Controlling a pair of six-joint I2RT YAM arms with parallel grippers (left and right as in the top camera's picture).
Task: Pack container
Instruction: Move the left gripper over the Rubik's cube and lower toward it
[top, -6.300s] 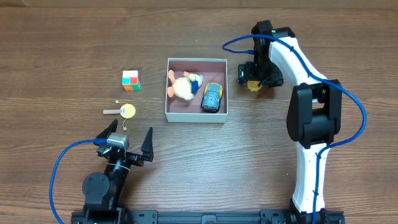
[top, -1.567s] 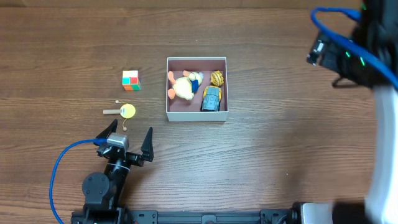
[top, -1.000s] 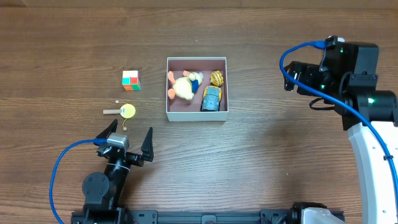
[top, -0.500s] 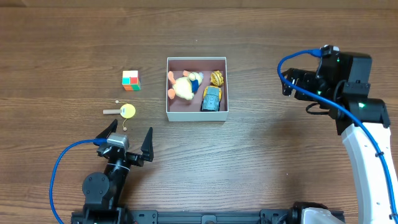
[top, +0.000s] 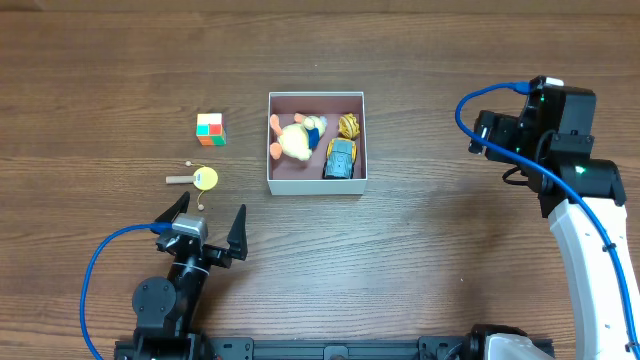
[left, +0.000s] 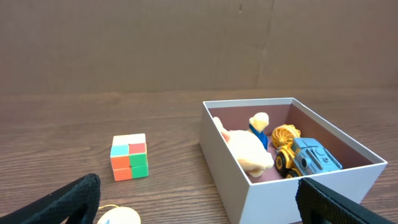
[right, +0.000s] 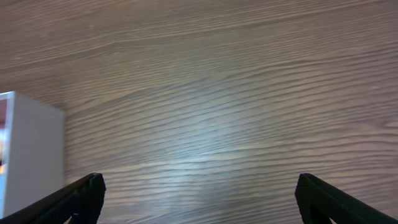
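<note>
1. A puzzle cube (top: 210, 129) sits at the left of the table (top: 120, 70). The overhead view shows its top face and near side. The left wrist view also shows that side's teal, red, orange and green squares.
2. Just nearer the robot lies a yellow disc on a wooden stick (top: 197, 179). It is whole in the overhead view. The left wrist view catches only the disc's pale edge at the bottom of the frame.
3. The left claw (top: 205, 222) is spread wide with nothing between its fingers, near the disc and well apart from the box.
4. The container (top: 317, 188) stands open at mid-table.
   - The overhead view shows its pink floor. A plush duck (top: 295, 140) lies by the left wall and a toy car (top: 341, 160) fills the near right corner. A golden-orange toy (top: 348, 125) touches the car from the far right corner.
   - The left wrist view adds the height of the white walls.
   - Any lettering on the car is too small to tell.
5. The right claw (right: 199, 199) is well right of the container.
   - In the overhead view the wrist hides its fingers.
   - Its own camera shows the fingers spread and empty over bare table, with a white corner of the container at the left edge.
</note>
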